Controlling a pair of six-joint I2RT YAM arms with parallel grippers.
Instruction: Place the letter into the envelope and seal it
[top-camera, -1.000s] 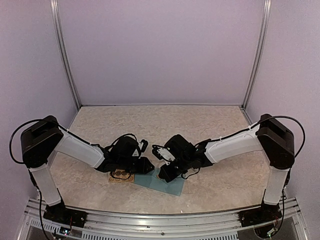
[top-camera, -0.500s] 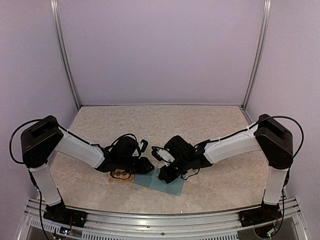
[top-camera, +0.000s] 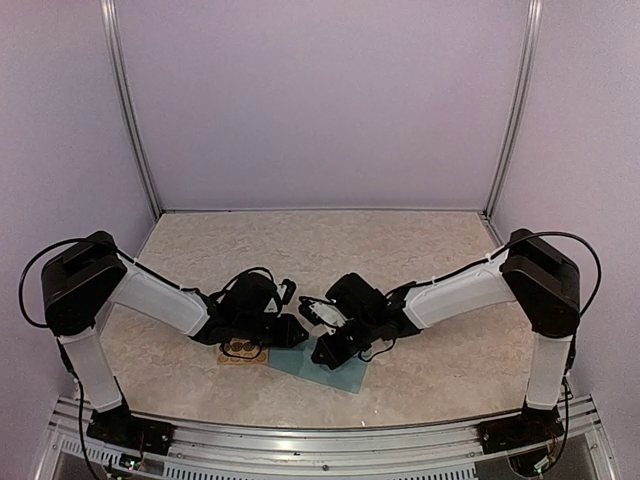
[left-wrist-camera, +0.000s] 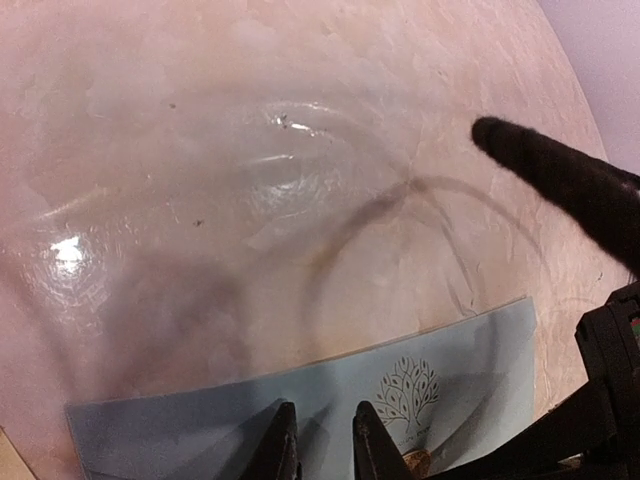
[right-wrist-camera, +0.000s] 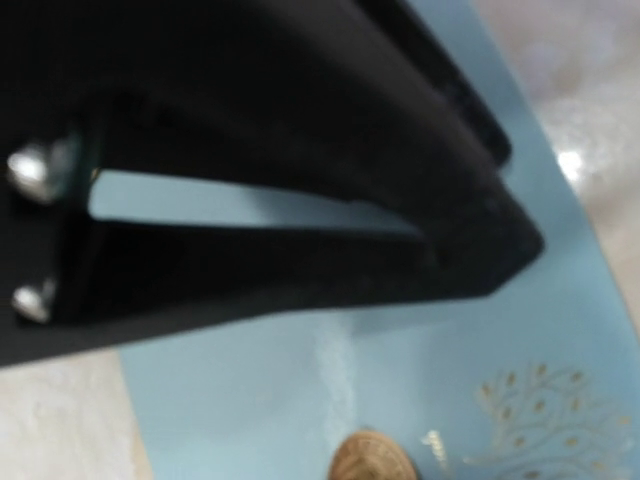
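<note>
The left gripper (left-wrist-camera: 322, 445) is resting its tips on the teal-blue envelope (left-wrist-camera: 190, 432). Its two dark fingers (left-wrist-camera: 284, 450) are almost together, leaving a narrow gap, and they are gripping nothing. In the overhead view this gripper (top-camera: 294, 330) is sitting at the envelope's left end, with a tan sheet of round stickers (top-camera: 243, 352) lying just beside it on the left.

The right gripper (right-wrist-camera: 485, 258) is hovering low over the same envelope (right-wrist-camera: 250, 400). Its black fingers (right-wrist-camera: 300, 270) are closing to a point at the tips, with only a thin wedge of teal showing between them further back, and nothing is caught between them. From above, this gripper (top-camera: 326, 350) is reaching in from the right and facing the left one.

The envelope (top-camera: 345, 375) is lying flat on the marbled cream tabletop (top-camera: 300, 250), near the front edge and between the two arms. A gold tree design (right-wrist-camera: 545, 415) is showing on its face, and a round gold sticker (right-wrist-camera: 372, 458) is sitting just beside the tree.
</note>
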